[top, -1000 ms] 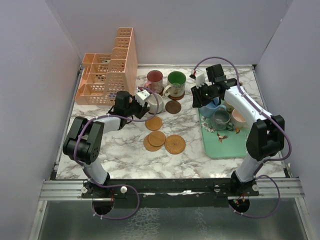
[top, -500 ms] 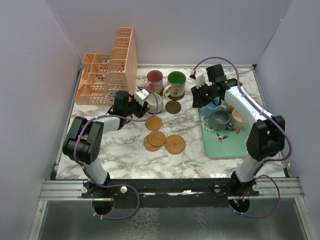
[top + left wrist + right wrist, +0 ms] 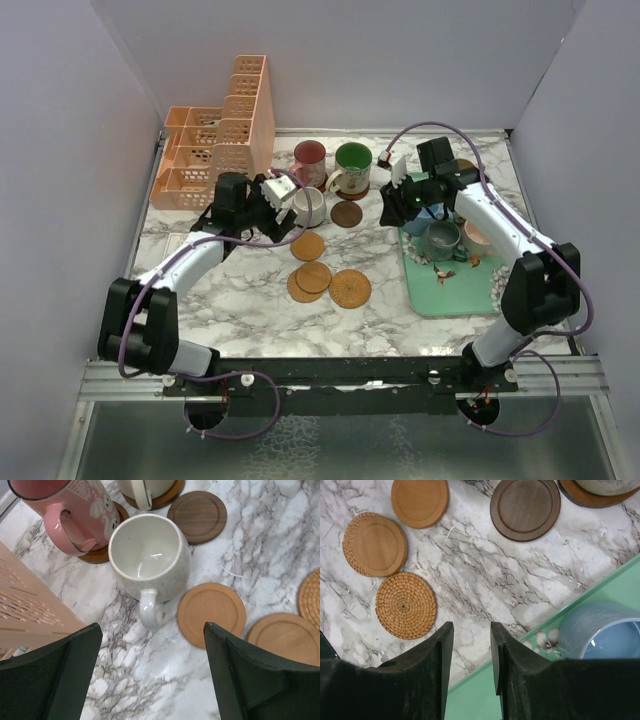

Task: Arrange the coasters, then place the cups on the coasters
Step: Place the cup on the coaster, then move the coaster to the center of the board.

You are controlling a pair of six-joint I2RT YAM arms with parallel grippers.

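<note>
We are watching the left pincer [image 3: 150,677] gaping wide and gripping nothing; just ahead of it the cream mug [image 3: 147,555] is standing upright on the marble counter [image 3: 260,555], untouched, its handle pointing back between the spread fingers; a light coaster [image 3: 211,612] is lying just beside that mug and a dark coaster [image 3: 196,515] beyond it; the floral mug [image 3: 65,510] is sitting on a coaster of its own near the peach organiser [image 3: 30,610]. The right pincer [image 3: 471,660] is showing only a narrow gap and carrying nothing; it is hovering over the counter by the rim of the green tray [image 3: 615,587], where the blue mug [image 3: 600,630] is resting; a woven coaster [image 3: 406,605] is lying bare nearby.
</note>
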